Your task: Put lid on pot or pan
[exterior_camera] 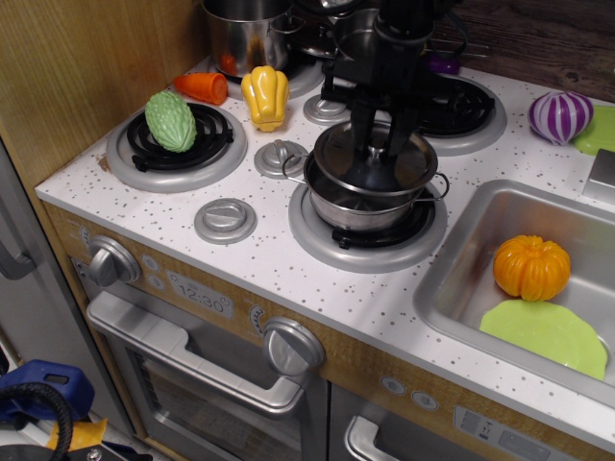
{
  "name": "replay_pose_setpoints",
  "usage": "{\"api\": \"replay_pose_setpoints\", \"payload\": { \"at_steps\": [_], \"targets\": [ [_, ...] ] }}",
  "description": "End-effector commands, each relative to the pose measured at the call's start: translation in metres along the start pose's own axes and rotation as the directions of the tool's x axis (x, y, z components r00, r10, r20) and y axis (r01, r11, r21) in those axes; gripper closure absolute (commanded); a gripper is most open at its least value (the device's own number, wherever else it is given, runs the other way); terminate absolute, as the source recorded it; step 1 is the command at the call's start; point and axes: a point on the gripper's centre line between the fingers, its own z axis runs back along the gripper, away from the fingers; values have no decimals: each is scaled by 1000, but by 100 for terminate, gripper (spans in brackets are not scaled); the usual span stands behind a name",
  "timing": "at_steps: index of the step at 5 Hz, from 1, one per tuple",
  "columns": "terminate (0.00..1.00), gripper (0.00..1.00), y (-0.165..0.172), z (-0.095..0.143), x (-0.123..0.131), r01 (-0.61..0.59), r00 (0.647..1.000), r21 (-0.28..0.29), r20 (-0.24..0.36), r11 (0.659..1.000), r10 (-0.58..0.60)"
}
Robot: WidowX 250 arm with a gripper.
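Directly over the pot on the near right burner, I hold the lid by its centre, my fingers reaching down from above and closed on what I take to be its small knob, which is visible between them. The lid hangs just above the pot's rim and looks tilted, its far edge riding higher than its near edge, which seems to dip toward or just inside the pot's mouth; I cannot tell whether it touches the rim anywhere. Measured against the pot, the lid's centre sits a little toward the back, so the move I judge to be left is short: straight down, with a slight pull toward the front of the counter and a levelling of the tilt. The pot's two wire handles stick out left and right, clear of my path. The risk, as I see it, is the low edge catching on the rim and leaving the lid cocked
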Motion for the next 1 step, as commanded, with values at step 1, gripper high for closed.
{"api": "replay_pose_setpoints", "payload": {
  "at_steps": [1],
  "targets": [
    [100,0,3,25,9,-2,997,-35,83,999,5]
  ]
}}
